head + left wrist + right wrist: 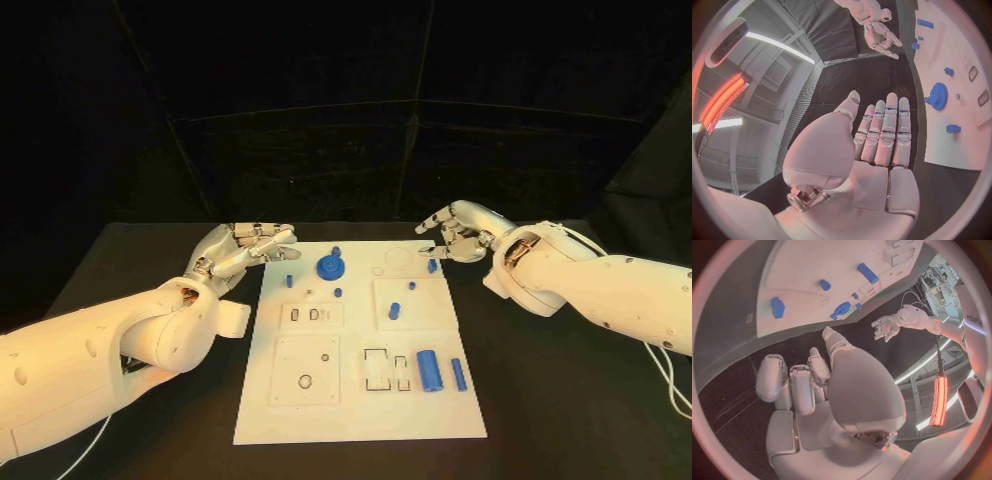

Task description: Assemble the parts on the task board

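The white task board (pixel 361 400) lies in the middle of the black table. A blue gear (pixel 332 267) stands near its far edge, with small blue pegs (pixel 312 292) around it. Two blue cylinders (pixel 428 371) lie at the near right of the board. My left hand (pixel 245 248) hovers at the board's far left corner, fingers straight and holding nothing; in the left wrist view the left hand (pixel 879 145) is held in the air, with the gear (pixel 937 96) off to the right. My right hand (pixel 459 233) hovers at the far right corner, fingers loosely bent and empty, just beyond a small blue block (pixel 431 266).
Recessed slots (pixel 378 368) and an oval hole (pixel 306 381) mark the near half of the board. Bare black table surrounds the board on all sides, with black curtains behind. The right wrist view shows the board (pixel 817 260) and my left hand (pixel 895 325) across it.
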Available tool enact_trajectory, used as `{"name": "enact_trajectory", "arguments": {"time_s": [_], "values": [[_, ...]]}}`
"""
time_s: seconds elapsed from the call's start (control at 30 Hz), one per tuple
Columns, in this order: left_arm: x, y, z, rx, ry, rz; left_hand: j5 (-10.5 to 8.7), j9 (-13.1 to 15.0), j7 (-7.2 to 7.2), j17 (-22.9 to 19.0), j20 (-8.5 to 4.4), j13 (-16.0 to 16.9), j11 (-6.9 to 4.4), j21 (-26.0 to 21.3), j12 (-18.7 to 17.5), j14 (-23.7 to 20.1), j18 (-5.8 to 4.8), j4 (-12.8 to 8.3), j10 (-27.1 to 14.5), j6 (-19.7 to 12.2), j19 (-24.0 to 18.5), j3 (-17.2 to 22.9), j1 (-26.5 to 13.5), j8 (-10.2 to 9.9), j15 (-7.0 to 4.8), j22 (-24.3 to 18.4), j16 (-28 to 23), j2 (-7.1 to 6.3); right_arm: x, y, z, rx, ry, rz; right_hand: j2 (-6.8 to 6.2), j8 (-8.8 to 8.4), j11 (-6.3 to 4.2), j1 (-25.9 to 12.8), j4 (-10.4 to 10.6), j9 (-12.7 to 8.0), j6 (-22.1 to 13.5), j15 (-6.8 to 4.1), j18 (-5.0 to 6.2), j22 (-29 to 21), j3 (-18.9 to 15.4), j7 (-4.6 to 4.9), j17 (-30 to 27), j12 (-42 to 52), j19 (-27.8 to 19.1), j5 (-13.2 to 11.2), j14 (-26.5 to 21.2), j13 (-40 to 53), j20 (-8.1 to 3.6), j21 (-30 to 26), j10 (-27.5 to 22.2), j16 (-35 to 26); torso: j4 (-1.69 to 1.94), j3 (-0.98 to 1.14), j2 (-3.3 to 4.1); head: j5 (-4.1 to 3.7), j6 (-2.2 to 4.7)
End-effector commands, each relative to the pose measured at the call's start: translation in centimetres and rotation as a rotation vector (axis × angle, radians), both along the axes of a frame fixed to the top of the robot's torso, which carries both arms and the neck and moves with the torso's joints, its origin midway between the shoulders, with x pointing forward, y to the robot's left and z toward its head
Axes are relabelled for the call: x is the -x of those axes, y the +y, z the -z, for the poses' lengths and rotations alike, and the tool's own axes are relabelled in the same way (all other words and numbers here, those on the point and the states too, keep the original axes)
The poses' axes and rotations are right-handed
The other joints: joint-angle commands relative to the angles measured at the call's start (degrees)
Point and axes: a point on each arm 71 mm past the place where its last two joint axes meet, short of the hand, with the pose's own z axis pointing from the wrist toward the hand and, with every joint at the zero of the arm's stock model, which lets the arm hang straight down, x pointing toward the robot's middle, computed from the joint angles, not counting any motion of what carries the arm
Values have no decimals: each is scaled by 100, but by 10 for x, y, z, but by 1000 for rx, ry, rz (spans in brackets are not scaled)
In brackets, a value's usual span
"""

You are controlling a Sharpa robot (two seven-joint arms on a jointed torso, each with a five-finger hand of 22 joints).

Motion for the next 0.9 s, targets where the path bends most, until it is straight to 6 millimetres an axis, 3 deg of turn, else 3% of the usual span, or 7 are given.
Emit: {"name": "enact_trajectory", "arguments": {"time_s": [0.03, 0.23, 0.3, 0.63, 0.9], "values": [[-1, -2, -1, 9, -8, 13, -10, -7, 30, 10, 0, -8, 29, -35, -27, 16, 87, -26, 7, 29, 52, 1, -1, -32, 3, -5, -28, 44, -3, -10, 0, -47, 10, -26, 3, -16, -8, 64, -45, -5, -14, -9, -80, -10, 8, 12, 235, -18, -40, 24, 354, -2, 13, -27, -45, -24, -15, 44, -8, -108, -6], [-2, -3, 0, 10, -6, 14, -10, -6, 28, 11, 0, -8, 28, -36, -29, 19, 87, -28, 10, 32, 53, 1, -2, -32, 3, -7, -30, 45, -11, -27, 6, -29, 11, -1, 4, -16, -8, 81, -63, -5, -15, -9, -80, -12, 10, 12, 241, -23, -41, 30, 356, -6, 13, -28, -48, -22, -35, 92, -6, -181, -8], [-2, -3, 1, 9, -5, 14, -10, -6, 28, 11, 0, -8, 28, -36, -29, 19, 87, -28, 10, 32, 53, 1, -2, -32, 3, -7, -30, 45, -12, -30, 12, -25, 21, 4, 4, -17, -8, 82, -64, -5, -15, -9, -79, -13, 10, 12, 242, -26, -42, 31, 356, -8, 13, -29, -50, -22, -34, 75, -7, -192, -35], [-3, -4, 3, 9, -3, 14, -10, -6, 28, 11, 0, -8, 28, -36, -29, 19, 87, -28, 10, 32, 53, 1, -2, -32, 3, -7, -30, 45, -15, -34, 40, -8, 80, 9, 12, -18, -7, 98, -80, -6, -20, -9, -78, -22, 15, 13, 236, -35, -48, 38, 355, -15, 13, -32, -57, -25, -11, 58, -7, -210, -82], [-3, -4, 4, 8, 0, 12, -10, -6, 28, 11, 0, -8, 28, -36, -29, 19, 87, -28, 10, 32, 53, 1, -2, -32, 3, -7, -30, 45, -16, -35, 47, -4, 91, 4, 26, -16, -6, 106, -89, -5, -19, -8, -77, -23, 21, 14, 241, -34, -49, 45, 356, -13, 13, -34, -57, -23, -16, 46, -14, -195, -109]]}}
